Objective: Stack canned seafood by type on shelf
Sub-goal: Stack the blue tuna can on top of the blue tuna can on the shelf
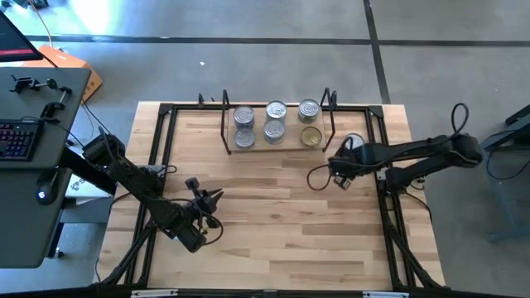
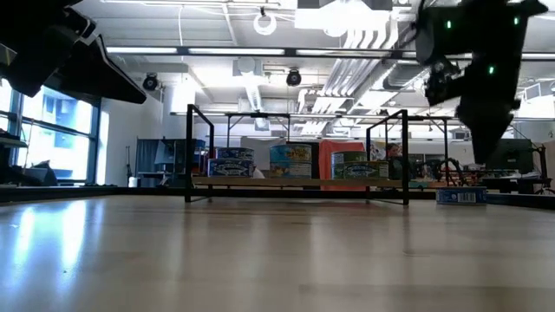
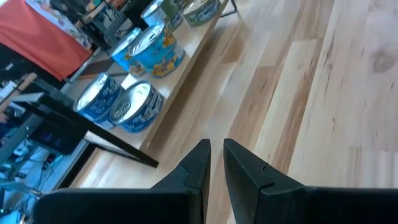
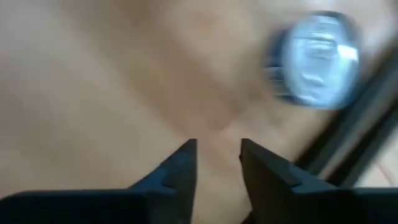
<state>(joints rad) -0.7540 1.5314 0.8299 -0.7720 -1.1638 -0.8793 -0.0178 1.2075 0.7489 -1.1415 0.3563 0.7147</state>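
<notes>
The shelf, a light-wood board in a black wire frame, stands at the table's far middle. It carries several tins in three pairs, silver-lidded except one gold lid. Their blue or greenish labels face the low view and the left wrist view. One more silver-lidded tin rests on its base on the table right of the shelf. My right gripper is open and empty, hovering in front of the shelf's right end. My left gripper is empty, a narrow gap between its fingers, above the table's near left.
A black tube frame runs around the tabletop's edges. Bare wood lies between the two arms and in front of the shelf. A desk with a keyboard stands left of the table. The room beyond the shelf is cluttered with equipment.
</notes>
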